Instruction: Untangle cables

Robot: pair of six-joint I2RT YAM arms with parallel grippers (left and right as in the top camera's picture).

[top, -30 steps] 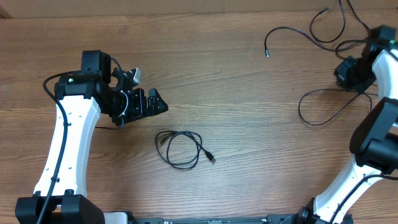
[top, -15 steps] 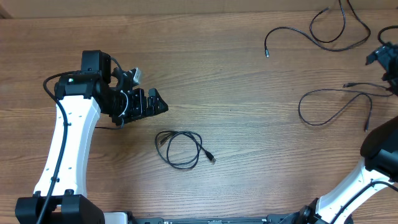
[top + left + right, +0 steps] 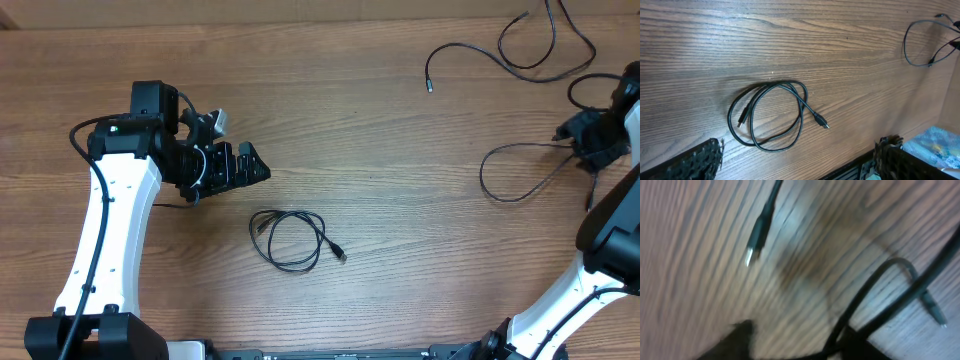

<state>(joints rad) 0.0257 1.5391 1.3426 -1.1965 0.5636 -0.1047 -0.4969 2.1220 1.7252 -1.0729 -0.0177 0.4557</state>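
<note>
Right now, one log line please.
left gripper open, empty | right gripper at right cable, jaws unclear | coiled cable apart, centre

Near cable: a thin black coiled cable (image 3: 321,238) lies on the brown wooden counter (image 3: 400,260), just ahead of the left hand (image 3: 255,165) and apart from it.
Middle cable: a thin black looped cable (image 3: 483,178) stretches from beside the right hand (image 3: 588,138) toward the counter's middle.
Far cable: a thin black winding cable (image 3: 470,46) lies beyond the right hand, near the far edge, apart from the looped one.
</note>
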